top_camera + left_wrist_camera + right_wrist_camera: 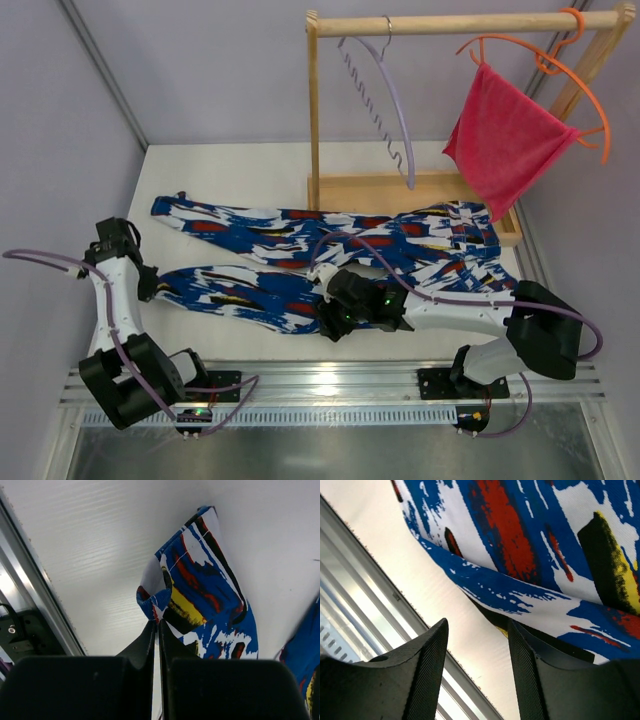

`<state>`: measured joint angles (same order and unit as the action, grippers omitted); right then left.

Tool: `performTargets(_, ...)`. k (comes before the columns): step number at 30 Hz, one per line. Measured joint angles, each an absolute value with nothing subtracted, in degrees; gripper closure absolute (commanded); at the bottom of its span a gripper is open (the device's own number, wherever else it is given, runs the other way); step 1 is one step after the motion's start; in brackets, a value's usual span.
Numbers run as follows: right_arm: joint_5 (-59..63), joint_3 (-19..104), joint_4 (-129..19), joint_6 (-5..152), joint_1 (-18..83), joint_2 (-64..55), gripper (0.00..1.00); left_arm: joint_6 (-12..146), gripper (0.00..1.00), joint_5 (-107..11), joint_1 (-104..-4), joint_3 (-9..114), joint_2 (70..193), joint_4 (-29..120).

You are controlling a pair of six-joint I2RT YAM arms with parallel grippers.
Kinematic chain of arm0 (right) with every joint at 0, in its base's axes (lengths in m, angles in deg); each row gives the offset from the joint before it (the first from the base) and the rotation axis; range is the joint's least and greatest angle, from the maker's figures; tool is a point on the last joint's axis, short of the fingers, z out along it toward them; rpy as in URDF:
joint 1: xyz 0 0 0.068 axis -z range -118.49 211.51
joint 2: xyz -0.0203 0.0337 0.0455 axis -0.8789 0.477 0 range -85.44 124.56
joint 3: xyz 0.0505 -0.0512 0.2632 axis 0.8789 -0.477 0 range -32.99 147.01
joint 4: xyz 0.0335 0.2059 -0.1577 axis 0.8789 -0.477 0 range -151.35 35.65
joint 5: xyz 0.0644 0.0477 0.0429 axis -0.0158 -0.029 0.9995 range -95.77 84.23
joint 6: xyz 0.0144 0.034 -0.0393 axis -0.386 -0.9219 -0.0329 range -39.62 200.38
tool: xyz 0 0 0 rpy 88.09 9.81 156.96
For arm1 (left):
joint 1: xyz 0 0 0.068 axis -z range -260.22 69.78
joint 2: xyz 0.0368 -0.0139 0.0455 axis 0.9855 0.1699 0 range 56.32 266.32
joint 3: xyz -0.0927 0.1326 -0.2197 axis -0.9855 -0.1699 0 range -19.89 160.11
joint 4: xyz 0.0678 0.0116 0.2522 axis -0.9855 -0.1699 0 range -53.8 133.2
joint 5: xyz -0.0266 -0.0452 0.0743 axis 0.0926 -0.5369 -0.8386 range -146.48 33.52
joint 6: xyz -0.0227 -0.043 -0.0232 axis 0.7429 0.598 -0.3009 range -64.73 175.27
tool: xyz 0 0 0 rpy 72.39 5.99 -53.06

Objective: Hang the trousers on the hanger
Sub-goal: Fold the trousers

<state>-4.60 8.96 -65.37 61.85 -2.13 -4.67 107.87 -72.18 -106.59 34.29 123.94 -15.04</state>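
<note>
The trousers [400, 245] lie flat on the white table, waist at the right and both legs running left. My left gripper [152, 285] is at the cuff of the near leg. In the left wrist view it [157, 622] is shut, its tips pinching the edge of the cuff [205, 590], which stands up folded. My right gripper [328, 325] sits at the near edge of the same leg. In the right wrist view it [477, 622] is open, one finger against the fabric's [530, 545] hem. The lavender hanger [395, 110] hangs by its hook from the wooden rack's top bar.
The wooden rack [315, 120] stands at the back on a flat wooden base [400, 190]. An orange hanger [590, 95] on the same bar carries a pink-red cloth [505, 140]. An aluminium rail [320, 385] runs along the table's near edge.
</note>
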Motion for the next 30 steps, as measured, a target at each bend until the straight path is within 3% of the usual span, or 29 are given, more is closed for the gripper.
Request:
performTargets(6,-1.5,8.8,-65.7,65.8,-2.5,-6.1,0.37,109.3,1.00,-73.6,-106.6,32.6,121.6,-17.8)
performTargets(15,-5.6,10.6,-66.0,68.3,-6.6,2.0,0.36,108.9,1.00,-76.0,-106.9,33.0,121.9,-18.5)
performTargets(17,-8.8,12.9,-66.4,68.2,-7.8,4.7,0.44,108.9,1.00,-76.1,-107.0,33.2,122.4,-18.6)
performTargets(18,-10.5,14.0,-66.6,68.1,-8.1,6.0,0.53,108.9,1.00,-76.1,-107.1,33.2,122.5,-18.6)
performTargets(19,-12.1,14.9,-66.7,68.2,-8.3,6.9,0.72,108.9,1.00,-76.1,-107.1,33.2,122.5,-18.6)
performTargets(20,-13.8,15.5,-66.9,68.2,-8.5,7.6,0.84,108.9,1.00,-76.1,-107.2,33.2,122.5,-18.6)
performTargets(22,-16.8,15.9,-67.3,66.9,-8.6,8.0,0.96,108.9,1.00,-76.2,-107.3,33.2,122.5,-18.6)
performTargets(30,-22.4,12.0,-76.7,60.8,-9.1,-2.1,0.96,109.1,1.00,-77.6,-108.0,34.3,123.9,-19.8)
